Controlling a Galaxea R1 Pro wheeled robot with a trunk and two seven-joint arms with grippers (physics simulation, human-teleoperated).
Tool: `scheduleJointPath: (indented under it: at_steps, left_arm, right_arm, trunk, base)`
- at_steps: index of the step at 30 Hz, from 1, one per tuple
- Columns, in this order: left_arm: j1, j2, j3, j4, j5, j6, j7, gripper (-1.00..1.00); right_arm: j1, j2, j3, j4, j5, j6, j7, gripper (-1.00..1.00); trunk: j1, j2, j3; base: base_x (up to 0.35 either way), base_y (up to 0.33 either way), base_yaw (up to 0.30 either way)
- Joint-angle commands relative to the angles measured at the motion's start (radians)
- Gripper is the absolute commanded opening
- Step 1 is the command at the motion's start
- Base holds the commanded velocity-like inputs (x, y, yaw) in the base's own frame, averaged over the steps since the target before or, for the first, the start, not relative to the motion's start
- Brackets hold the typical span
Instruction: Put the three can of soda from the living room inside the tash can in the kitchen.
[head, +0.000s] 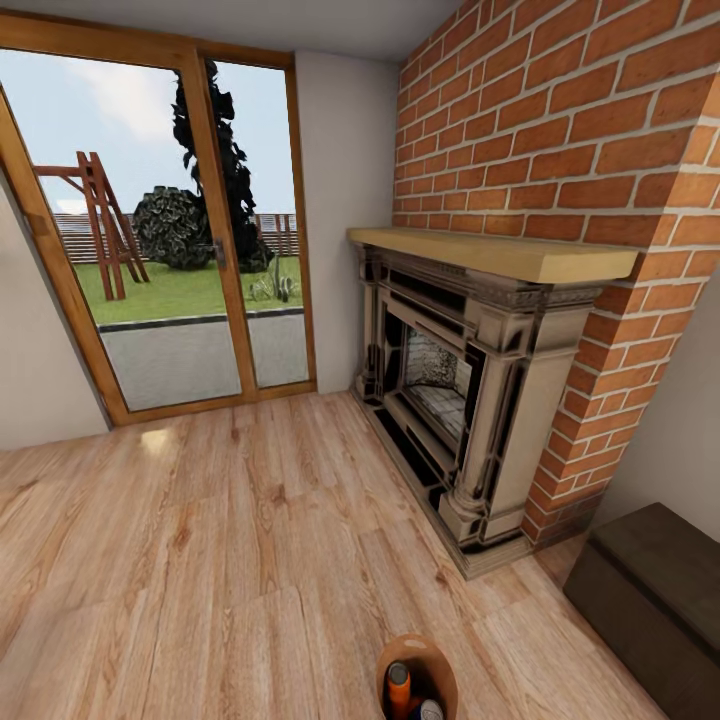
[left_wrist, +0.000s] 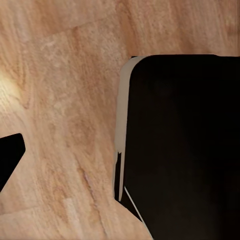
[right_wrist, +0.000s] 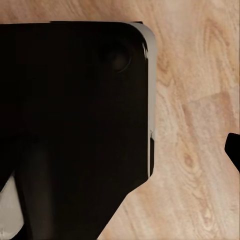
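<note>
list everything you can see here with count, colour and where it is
bin: 1, brown rim and inside, bottom edge of the head view, on the floor
soda cans: at least 2 inside the bin, one orange, one with a silvery top; any third can cannot be made out
fireplace: 1, beige and black, against the brick wall at right
mantel shelf: 1, light wood, on top of the fireplace
brick chimney: 1, red, upper right
glass doors: 2 panes, wood-framed, back left, garden behind
low cabinet: 1, dark, lower right corner
floor: light wood planks
robot body: dark panel with pale edge, above the floor in both wrist views
</note>
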Motion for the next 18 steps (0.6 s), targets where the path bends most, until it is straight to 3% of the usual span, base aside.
scheduleJointPath:
  at_steps: [1,18]
  left_arm:
    - [0.000,-0.001,0.000,0.000,0.000,0.000,0.000,1.00]
    - [0.000,-0.004,0.001,0.000,-0.001,0.000,0.000,1.00]
  right_arm:
    - [0.000,0.001,0.000,0.000,0.000,0.000,0.000,1.00]
    - [0.000,0.006,-0.002,0.000,0.000,0.000,0.000,1.00]
  trunk:
    - [0.000,0.000,0.000]
    - [0.000,0.000,0.000]
  base:
    - [0.000,0.000,0.000]
    - [0.000,0.000,0.000]
